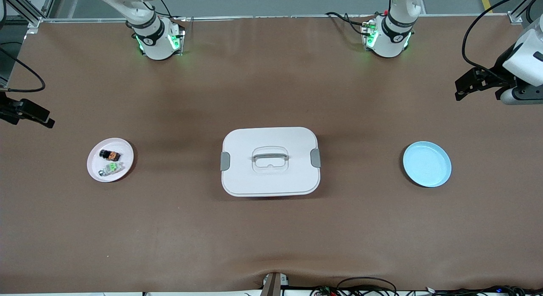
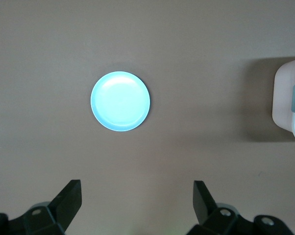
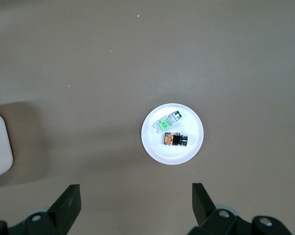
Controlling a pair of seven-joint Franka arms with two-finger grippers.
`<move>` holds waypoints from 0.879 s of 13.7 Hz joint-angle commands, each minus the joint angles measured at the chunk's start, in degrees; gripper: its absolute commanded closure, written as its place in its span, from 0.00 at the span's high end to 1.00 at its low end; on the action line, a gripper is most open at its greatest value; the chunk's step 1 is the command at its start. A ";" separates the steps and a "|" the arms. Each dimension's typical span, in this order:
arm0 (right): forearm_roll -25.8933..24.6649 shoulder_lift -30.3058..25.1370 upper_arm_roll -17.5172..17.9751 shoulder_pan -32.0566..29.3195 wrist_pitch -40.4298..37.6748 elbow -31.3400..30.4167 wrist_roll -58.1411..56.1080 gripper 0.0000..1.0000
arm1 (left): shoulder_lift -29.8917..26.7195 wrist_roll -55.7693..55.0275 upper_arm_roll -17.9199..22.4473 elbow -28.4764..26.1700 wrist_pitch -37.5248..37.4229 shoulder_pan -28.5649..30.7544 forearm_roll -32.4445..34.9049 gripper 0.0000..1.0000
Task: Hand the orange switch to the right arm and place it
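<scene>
The orange switch [image 1: 110,154], a tiny black block with an orange centre, lies on a small white plate [image 1: 95,165] toward the right arm's end of the table. It also shows in the right wrist view [image 3: 174,140] on that plate [image 3: 192,128]. My right gripper [image 1: 42,118] hangs high over the table edge at that end, open and empty [image 3: 136,200], well apart from the plate. My left gripper [image 1: 460,89] hangs high over the left arm's end of the table, open and empty [image 2: 137,200].
A clear part with a green centre [image 1: 111,168] lies beside the orange switch on the same plate, nearer the front camera. A white lidded box [image 1: 270,161] stands mid-table. A light blue plate [image 1: 427,163] lies toward the left arm's end and shows in the left wrist view [image 2: 120,101].
</scene>
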 commanded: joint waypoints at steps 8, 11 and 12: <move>0.22 -8.18 0.80 -0.90 1.69 -8.26 0.51 1.00 | -0.14 0.58 -0.18 1.47 -0.34 0.28 0.00 1.00; 0.31 -7.39 0.80 -0.37 -3.23 -6.32 0.34 1.00 | -0.13 0.75 -0.09 1.91 -0.34 0.37 0.18 1.00; 0.31 -7.39 0.80 -0.37 -3.33 -6.23 -0.10 1.00 | -0.05 0.75 -0.09 2.00 -0.34 0.37 0.18 1.00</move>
